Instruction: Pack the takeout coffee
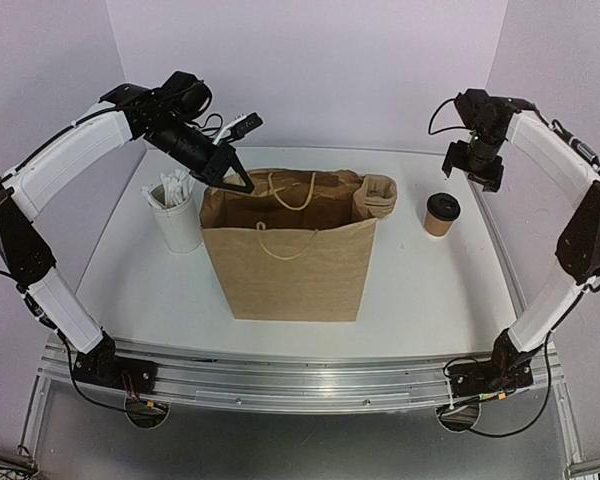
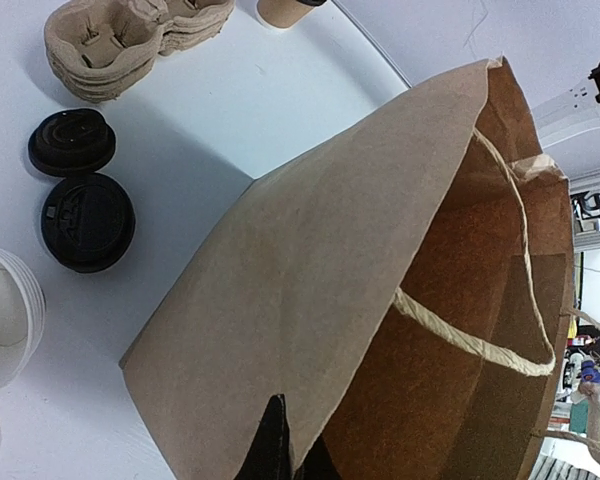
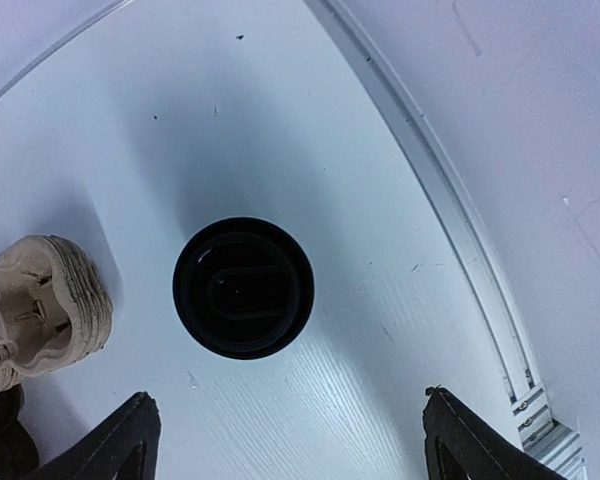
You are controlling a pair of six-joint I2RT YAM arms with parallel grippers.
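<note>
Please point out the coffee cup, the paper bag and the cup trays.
coffee cup (image 3: 243,288): right wrist view, lid centre.
paper bag (image 1: 290,270): top view, front wall.
cup trays (image 2: 130,40): left wrist view, top tray.

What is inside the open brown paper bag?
In the brown paper bag only its own inner walls and a twine handle show. The black-lidded brown paper cup stands outside it. The bag's floor is hidden by its walls.
</note>
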